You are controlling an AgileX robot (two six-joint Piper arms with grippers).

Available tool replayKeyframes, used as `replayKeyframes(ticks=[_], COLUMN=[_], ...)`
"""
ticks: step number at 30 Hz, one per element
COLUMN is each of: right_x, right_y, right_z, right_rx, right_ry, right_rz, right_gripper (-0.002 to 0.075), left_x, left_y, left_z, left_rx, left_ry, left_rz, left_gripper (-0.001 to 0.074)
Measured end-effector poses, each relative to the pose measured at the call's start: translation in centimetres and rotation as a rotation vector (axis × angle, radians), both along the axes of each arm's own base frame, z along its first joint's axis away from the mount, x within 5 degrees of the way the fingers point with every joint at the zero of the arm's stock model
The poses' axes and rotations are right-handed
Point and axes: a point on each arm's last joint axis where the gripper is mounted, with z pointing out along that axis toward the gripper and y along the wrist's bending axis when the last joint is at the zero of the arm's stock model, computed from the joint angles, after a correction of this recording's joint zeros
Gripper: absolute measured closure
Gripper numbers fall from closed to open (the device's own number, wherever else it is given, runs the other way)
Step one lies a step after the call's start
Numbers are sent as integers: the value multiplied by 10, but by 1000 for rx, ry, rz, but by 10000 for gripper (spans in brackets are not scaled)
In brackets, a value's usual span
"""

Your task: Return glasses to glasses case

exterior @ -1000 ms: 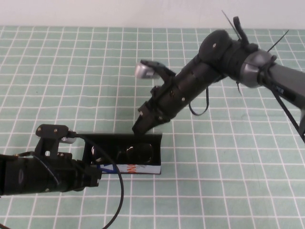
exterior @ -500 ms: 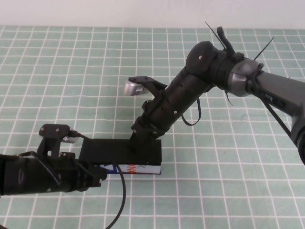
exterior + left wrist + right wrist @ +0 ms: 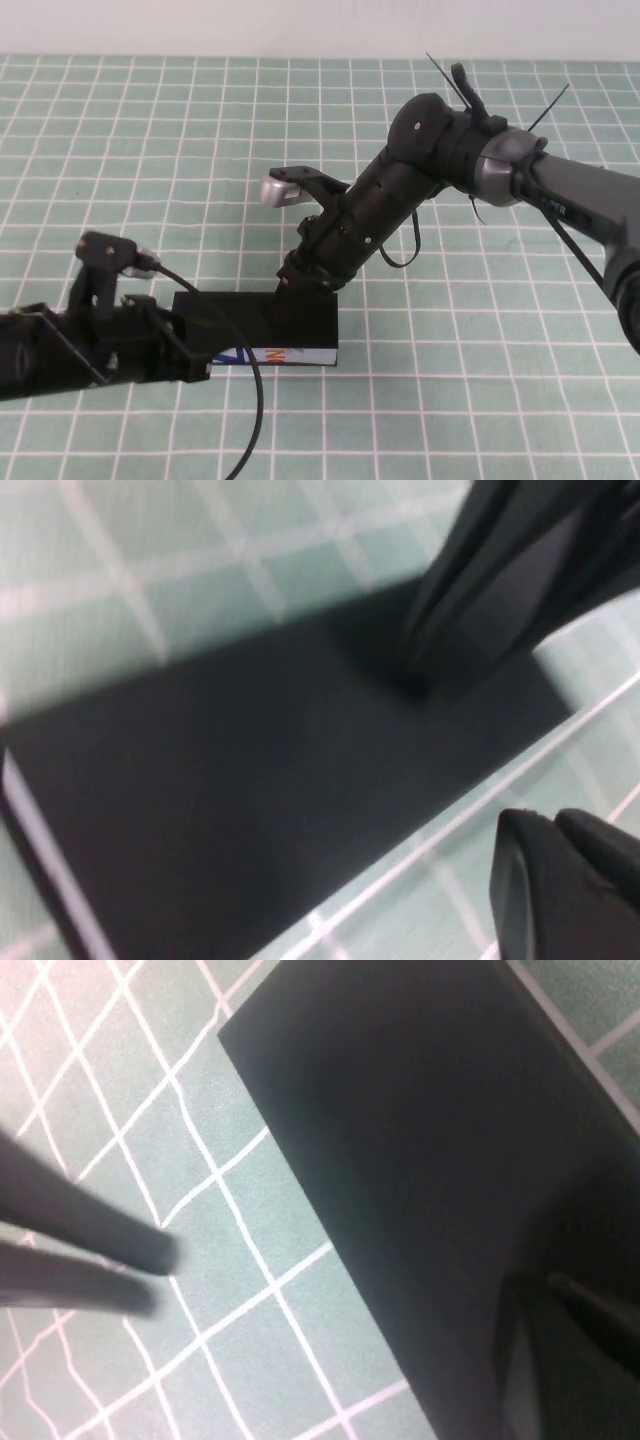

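Glasses unseen under shut glasses case (image 3: 262, 322) lid.

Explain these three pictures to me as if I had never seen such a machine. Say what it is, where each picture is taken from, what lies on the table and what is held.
This is a robot with two black arms, each ending in a pincer called a gripper. One picture looks down from a raised camera; the other two come from cameras on the arms' wrists, very close up. On the green checked table lies a black glasses case with its flap lid down, so nothing inside shows. The right gripper is shut, its tip on the lid near the case's right end, holding nothing. The left gripper is raised at the case's left front corner; its fingers are hard to make out.
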Motion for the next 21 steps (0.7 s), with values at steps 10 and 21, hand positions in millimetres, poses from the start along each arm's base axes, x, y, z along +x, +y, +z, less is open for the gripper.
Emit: replayKeyframes(ticks=[10,21], right_x=[-7,-53], right_y=[-7,-31], right_z=[47,174], right_rx=[27,184], right_ry=[-126,-381], right_rz=[31,48], right_gripper=[739,739], left_x=[-43,-88], left_y=[0,19], left_z=[68,86], left_rx=[0,297], left_ry=[-341,-19], left_rz=[-253,-615], left_gripper=[737,737])
